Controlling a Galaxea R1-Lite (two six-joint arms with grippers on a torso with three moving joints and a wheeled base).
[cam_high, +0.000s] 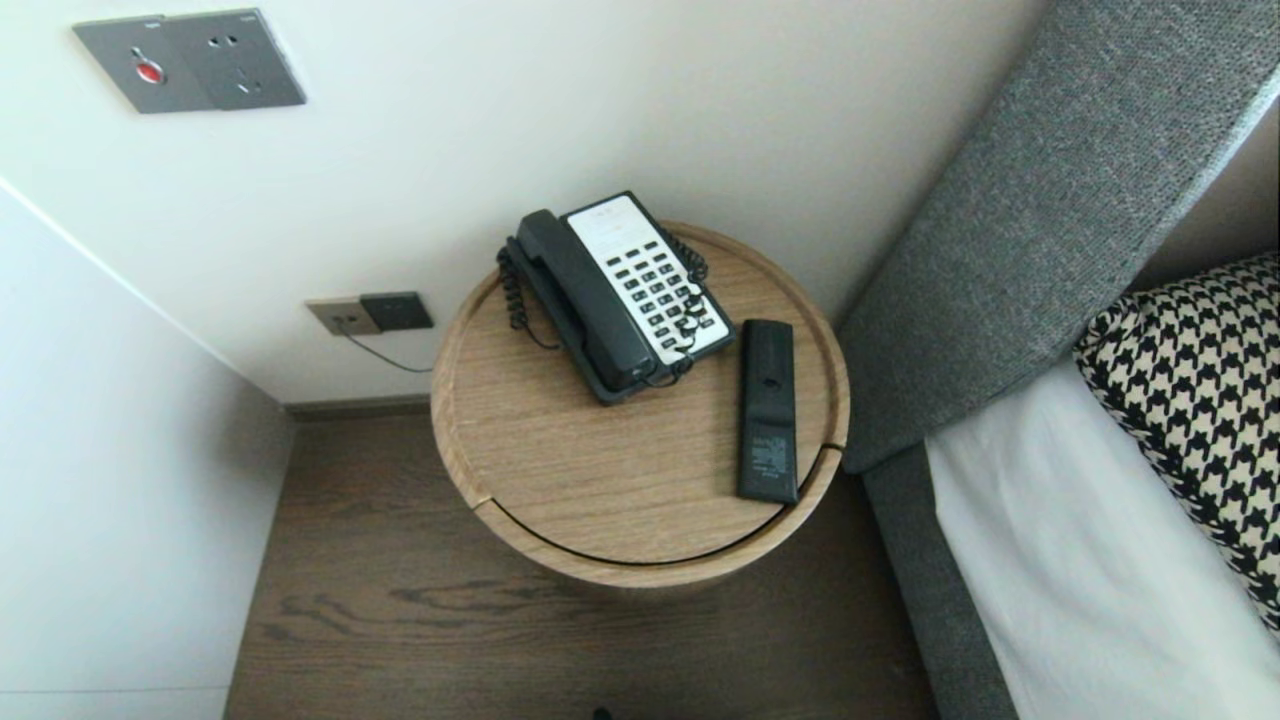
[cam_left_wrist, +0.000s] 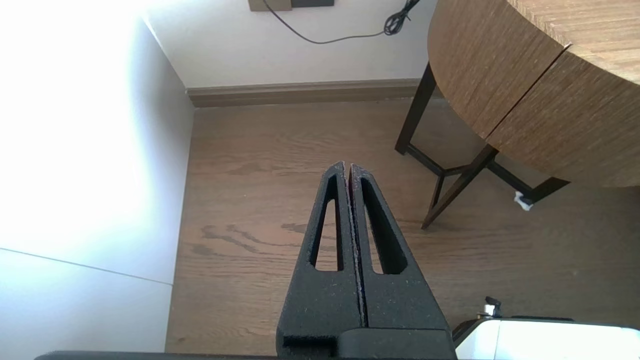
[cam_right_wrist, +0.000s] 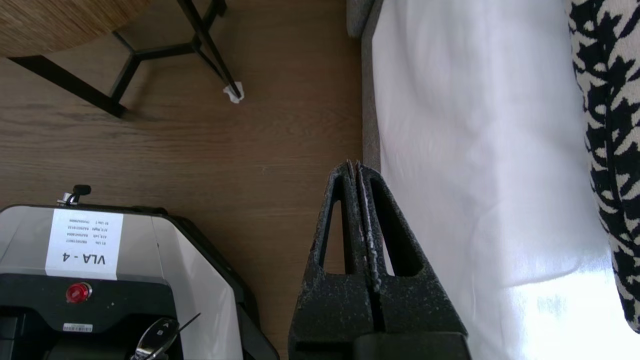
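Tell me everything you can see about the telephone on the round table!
The telephone is a corded desk phone of dark grey plastic, with a white faceplate carrying rows of dark buttons. Its handset rests in the cradle along one side; a curly cord loops behind it and across the keypad. It sits flat, at an angle, on the wall side of the wooden round table. A black remote lies close beside it.

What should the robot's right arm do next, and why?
Probably raise the right gripper toward the round table: it hangs shut and empty low beside the bed, while the remote lies up on the table's right side, next to the telephone.
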